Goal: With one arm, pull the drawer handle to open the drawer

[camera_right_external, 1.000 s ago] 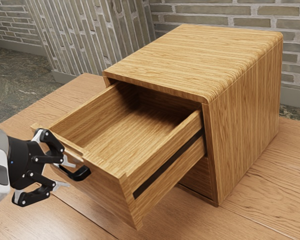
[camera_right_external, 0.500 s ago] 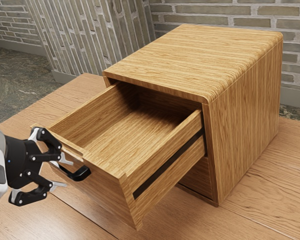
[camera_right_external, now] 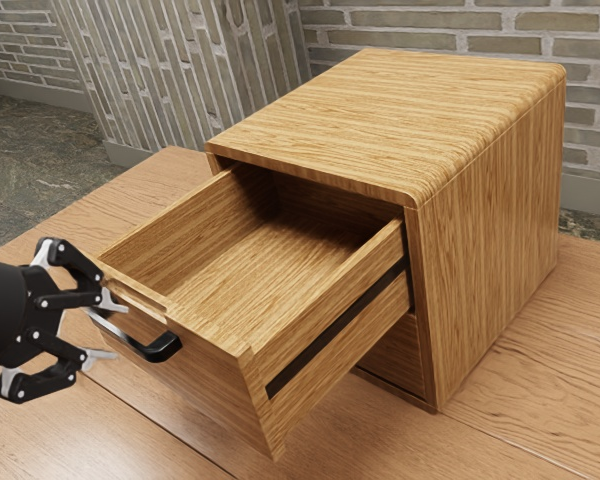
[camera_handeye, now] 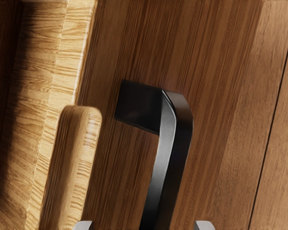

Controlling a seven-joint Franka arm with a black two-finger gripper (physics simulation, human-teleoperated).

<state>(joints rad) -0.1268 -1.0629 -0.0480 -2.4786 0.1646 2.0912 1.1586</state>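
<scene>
The wooden cabinet (camera_right_external: 430, 130) stands on the table with its drawer (camera_right_external: 270, 300) pulled far out, its inside bare. A black bar handle (camera_right_external: 145, 345) runs along the drawer front (camera_handeye: 134, 57). In the exterior view my black gripper (camera_right_external: 102, 331) is at the handle's left end, open, one fingertip above the bar and one below it. Up close in the wrist view, the handle (camera_handeye: 170, 158) runs down between my two grey fingertips (camera_handeye: 84, 225), with gaps on both sides.
The wooden table (camera_right_external: 540, 400) stretches around the cabinet, with bare surface at the exterior view's left and front. A brick wall (camera_right_external: 460, 30) rises behind. The drawer's front corner (camera_right_external: 265, 440) juts out toward the table's front.
My hand has drawn back toward the exterior view's left. The fingers stay apart. The drawer has not moved.
</scene>
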